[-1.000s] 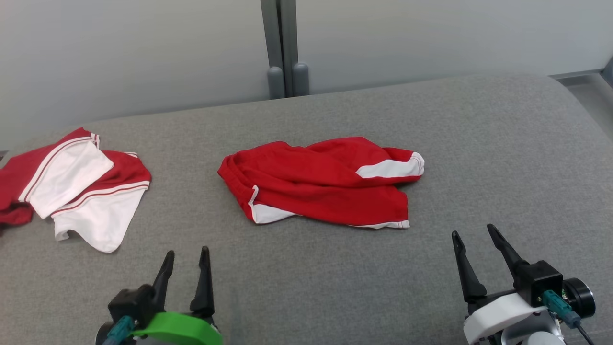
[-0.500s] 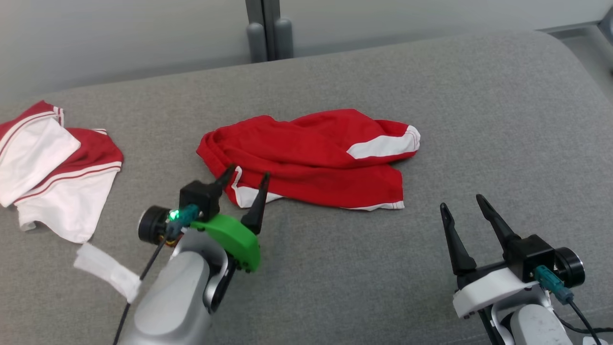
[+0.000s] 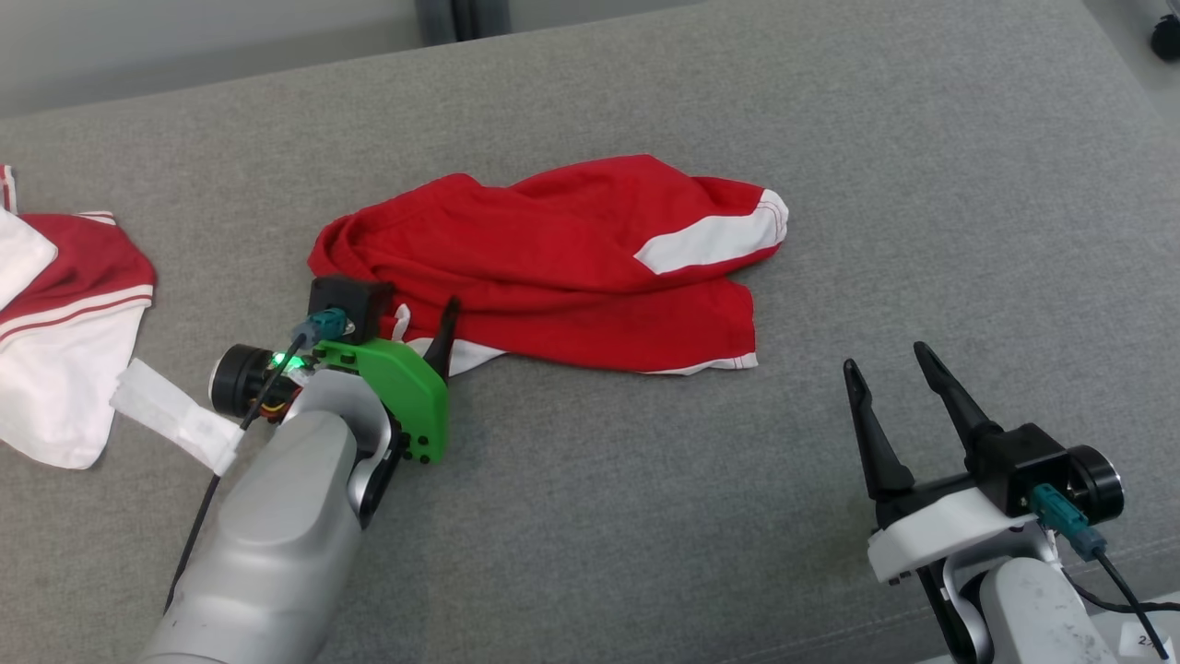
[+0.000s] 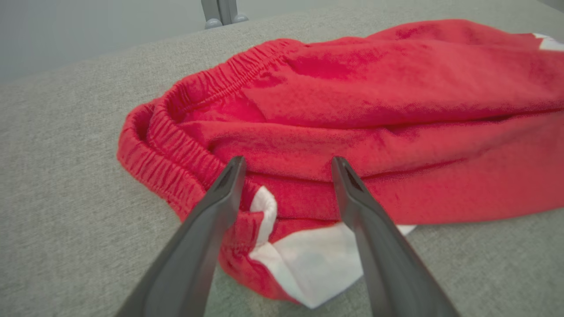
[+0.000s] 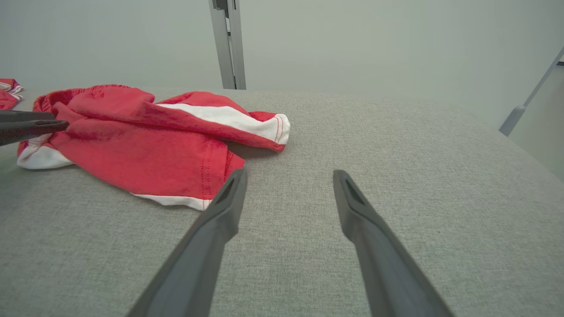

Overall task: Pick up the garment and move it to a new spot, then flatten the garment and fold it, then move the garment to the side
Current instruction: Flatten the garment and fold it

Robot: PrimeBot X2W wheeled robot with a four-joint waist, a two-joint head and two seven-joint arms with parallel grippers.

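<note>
Right gripper (image 5: 289, 172), spread wide, points just beside the crumpled red garment (image 5: 145, 149).

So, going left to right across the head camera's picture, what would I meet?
A red-and-white garment at the left edge → left gripper, open → red shorts → right gripper, open.

Red/white shorts (image 3: 562, 263), crumpled, on grey surface.

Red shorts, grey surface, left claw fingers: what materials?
Red shorts: soft knit, likely cotton or a blend; matte, slightly fuzzy, gathered elastic waistband, stitched white trim.
Grey surface: woven upholstery-like fabric, matte, fine heathered weave.
Left claw fingers: dark rigid plastic by the look, matte, hollowed tips; exact material unclear.
</note>
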